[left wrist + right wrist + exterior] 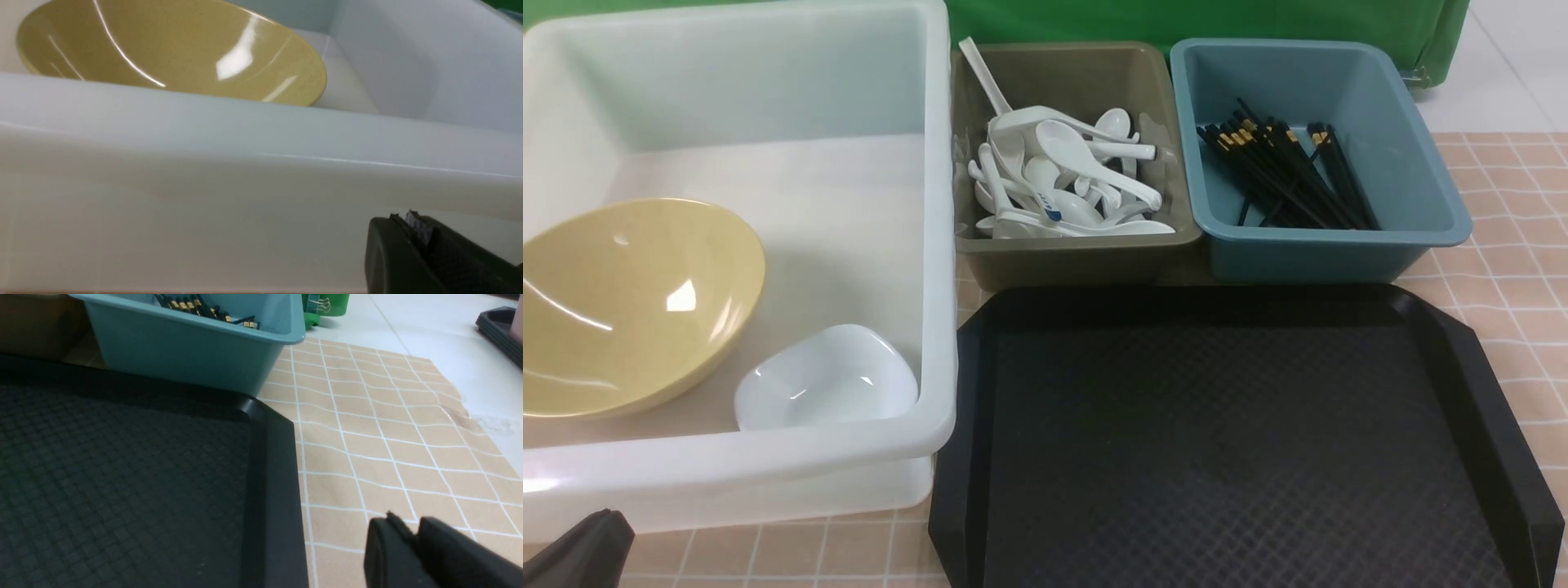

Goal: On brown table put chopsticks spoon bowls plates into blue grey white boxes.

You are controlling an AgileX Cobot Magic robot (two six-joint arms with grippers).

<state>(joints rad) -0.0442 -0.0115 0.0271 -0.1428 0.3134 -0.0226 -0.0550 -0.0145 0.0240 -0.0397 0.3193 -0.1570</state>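
The brown table (1515,269) is covered in a tan square-tile pattern with pale grid lines. Four items are seen resting directly on it: a white tub (935,245) at the left, an olive-grey bin (1078,261) and a teal-blue bin (1307,257) side by side at the far centre and right, and a black tray (1486,425) at the near right.
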